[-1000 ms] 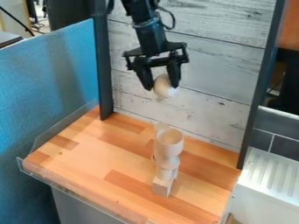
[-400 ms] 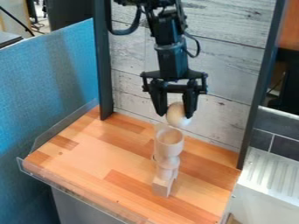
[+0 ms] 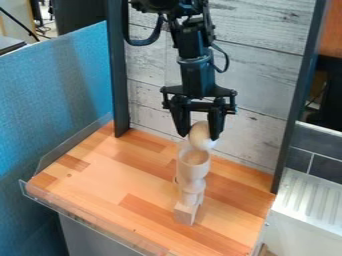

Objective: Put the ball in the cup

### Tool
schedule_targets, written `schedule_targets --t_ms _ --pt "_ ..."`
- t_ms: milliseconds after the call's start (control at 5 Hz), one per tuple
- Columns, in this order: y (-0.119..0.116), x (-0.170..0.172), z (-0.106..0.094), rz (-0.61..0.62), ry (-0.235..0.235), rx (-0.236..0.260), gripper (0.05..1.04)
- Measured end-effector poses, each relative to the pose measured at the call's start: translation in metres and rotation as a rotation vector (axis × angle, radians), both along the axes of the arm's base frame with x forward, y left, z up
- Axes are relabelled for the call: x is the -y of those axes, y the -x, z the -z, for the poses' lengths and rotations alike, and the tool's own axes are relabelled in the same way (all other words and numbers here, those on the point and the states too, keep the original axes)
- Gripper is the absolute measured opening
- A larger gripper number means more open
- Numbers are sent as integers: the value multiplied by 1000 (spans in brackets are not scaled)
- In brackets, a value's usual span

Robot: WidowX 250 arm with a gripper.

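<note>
Gripper (image 3: 198,135): closed around ball (image 3: 202,137) | Ball: between fingertips, just above cup (image 3: 193,169); rim contact indeterminable | Cup: upright on wooden surface (image 3: 110,182), nearer right edge than left

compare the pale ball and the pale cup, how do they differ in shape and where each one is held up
The ball is round, with no opening in view, while the cup is hollow, its mouth open upward.
The ball is held in the gripper, whereas the cup stands upright on a narrower stem above the wooden tabletop.
Both are pale and wood-toned.
</note>
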State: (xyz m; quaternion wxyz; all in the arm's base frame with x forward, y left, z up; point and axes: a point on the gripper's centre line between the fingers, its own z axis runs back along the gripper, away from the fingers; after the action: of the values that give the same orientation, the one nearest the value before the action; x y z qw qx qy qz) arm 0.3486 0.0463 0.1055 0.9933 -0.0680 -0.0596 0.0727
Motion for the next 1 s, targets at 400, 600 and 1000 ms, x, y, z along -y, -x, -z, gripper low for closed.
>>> schedule_targets --t_ms 400,600,1000 --pt "4 -15 1 -34 2 -9 712" --pt "9 -16 7 -33 2 -26 712" --pt "14 -12 16 -21 3 -37 712"
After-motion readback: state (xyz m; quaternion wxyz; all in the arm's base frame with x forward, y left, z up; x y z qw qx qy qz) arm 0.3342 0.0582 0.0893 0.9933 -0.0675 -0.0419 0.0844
